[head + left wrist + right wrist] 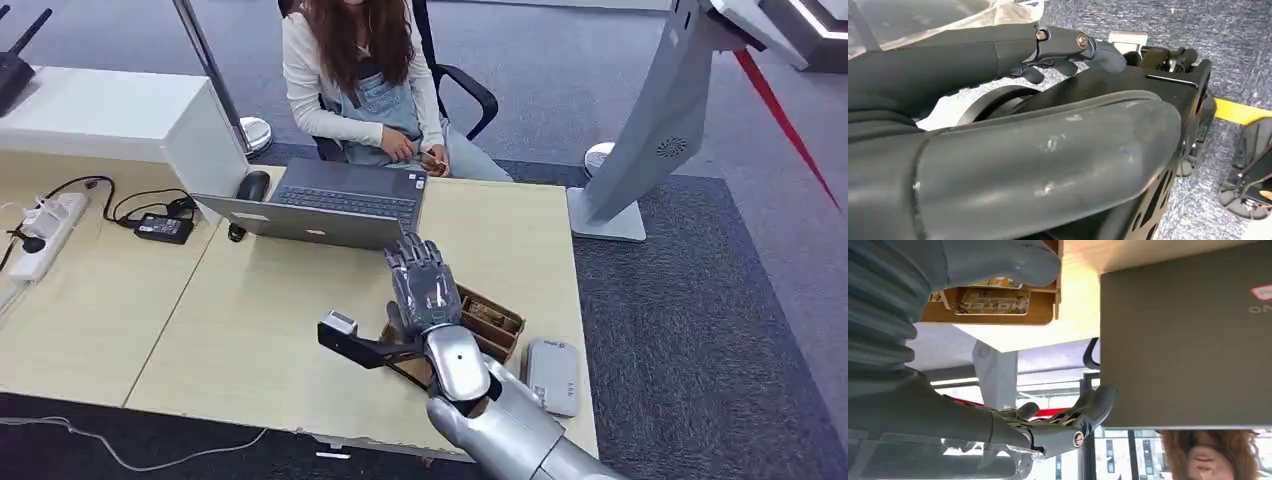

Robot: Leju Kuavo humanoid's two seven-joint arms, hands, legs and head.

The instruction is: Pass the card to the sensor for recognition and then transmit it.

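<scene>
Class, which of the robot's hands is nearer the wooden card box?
Right. The right hand hovers over the wooden card box on the table; the left hand hangs low over carpet.

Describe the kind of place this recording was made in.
Probably an office or reception-style demo area: a person sits on an office chair behind a laptop at a wooden desk, grey carpet covers the floor, and a white kiosk stand rises beside the desk.

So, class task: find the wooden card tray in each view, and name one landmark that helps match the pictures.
Head view: the wooden tray sits on the table near its right edge, partly behind the right hand.
Left wrist view: not in it.
Right wrist view: the tray lies by the thumb, with a card in it.
Shared landmark: the laptop, just beyond the hand.
</scene>
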